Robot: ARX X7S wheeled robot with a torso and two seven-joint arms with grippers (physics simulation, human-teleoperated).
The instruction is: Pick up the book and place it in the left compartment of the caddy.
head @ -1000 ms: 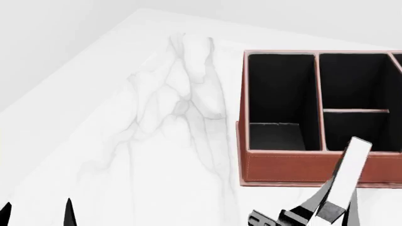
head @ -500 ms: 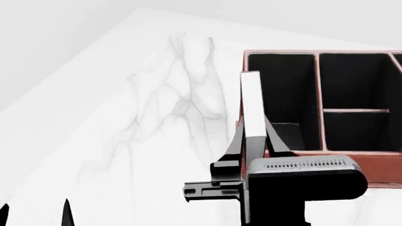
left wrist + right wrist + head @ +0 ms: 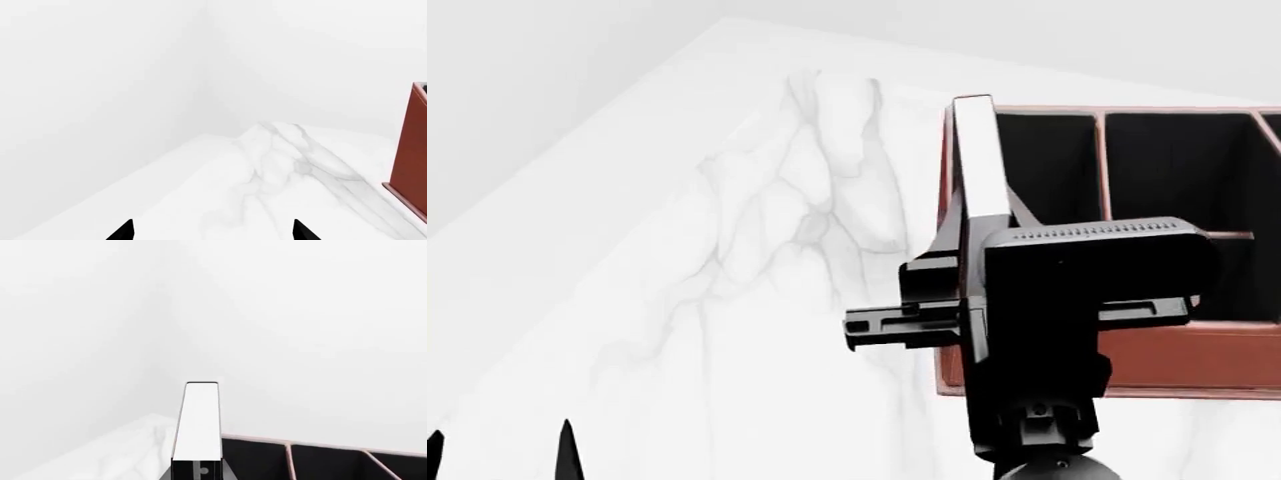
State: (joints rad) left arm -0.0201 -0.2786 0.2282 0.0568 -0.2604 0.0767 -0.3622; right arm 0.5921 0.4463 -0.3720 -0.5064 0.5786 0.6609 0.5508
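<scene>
My right gripper is shut on the book and holds it upright on edge, white page edge towards the head camera. It hangs above the front-left corner of the reddish-brown caddy, at the near left rim of the left compartment. In the right wrist view the book sticks out from the gripper, with the caddy's black slots beyond it. My left gripper is open and empty, low at the table's near left, and shows as two tips in the left wrist view.
The white marble table stretches left of the caddy, with its far edge and plain white walls behind. The caddy's side wall shows in the left wrist view. Two shorter slots split by a crossbar lie right of the left compartment.
My right gripper has swung the book from low right of the caddy's front to the left, then up and farther away, over the caddy's front-left corner. The left arm has not moved.
</scene>
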